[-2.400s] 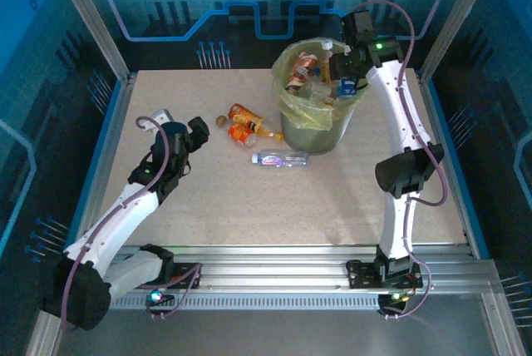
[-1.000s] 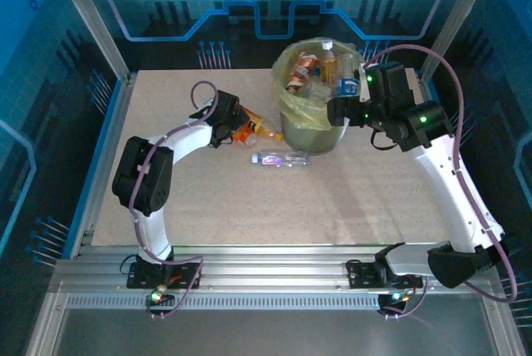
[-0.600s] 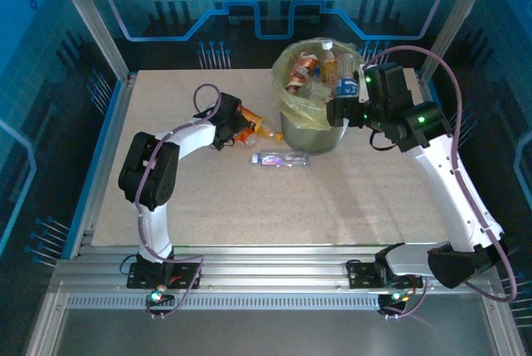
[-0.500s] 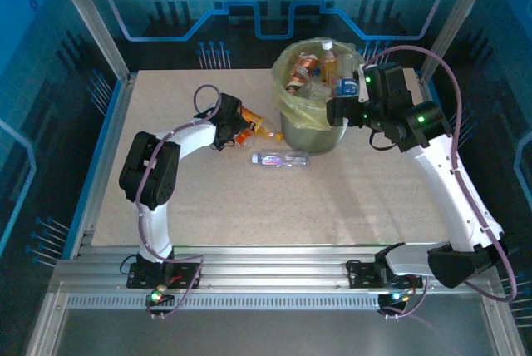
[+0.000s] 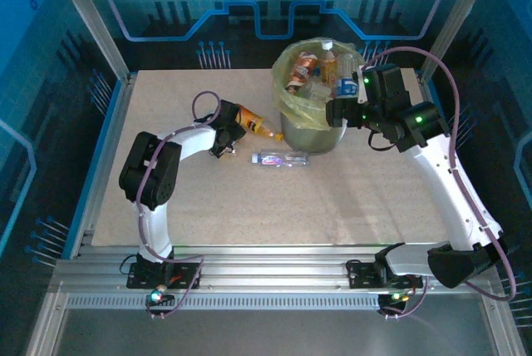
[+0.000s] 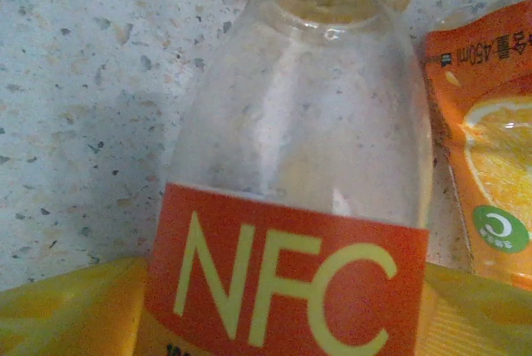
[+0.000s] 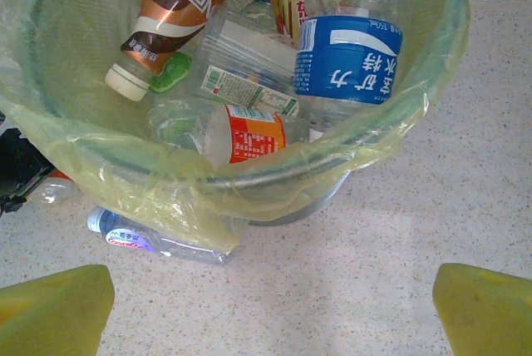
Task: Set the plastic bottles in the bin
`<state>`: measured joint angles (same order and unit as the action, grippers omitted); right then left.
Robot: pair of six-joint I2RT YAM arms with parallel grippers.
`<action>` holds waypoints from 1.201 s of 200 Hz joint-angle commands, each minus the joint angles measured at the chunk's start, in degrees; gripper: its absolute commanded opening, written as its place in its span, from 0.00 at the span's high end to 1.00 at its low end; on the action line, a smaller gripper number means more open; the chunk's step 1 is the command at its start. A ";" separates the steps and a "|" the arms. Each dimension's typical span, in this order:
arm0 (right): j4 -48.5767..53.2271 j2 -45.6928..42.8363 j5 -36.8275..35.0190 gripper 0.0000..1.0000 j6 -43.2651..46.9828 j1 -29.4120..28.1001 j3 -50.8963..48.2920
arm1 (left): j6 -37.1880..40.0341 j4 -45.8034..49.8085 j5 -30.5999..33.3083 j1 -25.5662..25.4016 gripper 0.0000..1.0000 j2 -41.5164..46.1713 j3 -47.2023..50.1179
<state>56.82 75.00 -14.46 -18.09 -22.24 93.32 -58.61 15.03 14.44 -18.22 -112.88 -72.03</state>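
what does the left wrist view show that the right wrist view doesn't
Left wrist, not right wrist: a close-up of a clear bottle with an orange NFC label, lying between the left fingers, with an orange-juice bottle beside it.
Right wrist, not left wrist: the bin with its yellow-green liner, a brown bottle and a blue-label bottle inside, and a small clear bottle lying by the bin's base.
Both: the speckled table and each arm's own yellow fingers; the right fingers stand wide apart.
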 commanded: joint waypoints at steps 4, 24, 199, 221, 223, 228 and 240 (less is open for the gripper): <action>-1.45 -0.38 -0.04 0.00 -1.16 -0.79 -0.75 | -0.80 2.20 2.23 0.38 0.29 0.35 1.14; -1.45 -0.76 -0.04 0.00 -1.25 -0.87 -0.93 | -0.47 2.11 3.47 0.40 0.38 1.68 1.93; -3.18 -10.79 -7.40 0.00 -5.22 -0.85 -7.40 | 27.90 -1.32 -0.39 -10.27 0.54 23.42 -16.60; -3.26 -11.92 -7.65 0.00 -5.63 -0.82 -8.00 | 29.22 -2.21 -2.39 -12.01 0.54 19.76 -23.42; -3.28 -11.97 -7.75 0.00 -5.64 -0.86 -8.05 | 29.36 -2.37 -2.66 -12.26 0.54 19.35 -23.95; -3.23 -12.22 -7.84 0.00 -5.82 -0.86 -8.24 | 29.63 -2.98 -3.21 -12.63 0.54 18.39 -25.27; -3.34 -12.72 -8.12 0.00 -6.16 -0.88 -8.67 | 30.06 -3.61 -4.25 -13.52 0.54 15.99 -28.74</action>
<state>55.11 63.83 -20.88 -22.68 -22.24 85.73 -32.29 13.78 13.76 -30.24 -92.29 -94.85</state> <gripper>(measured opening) 0.996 0.577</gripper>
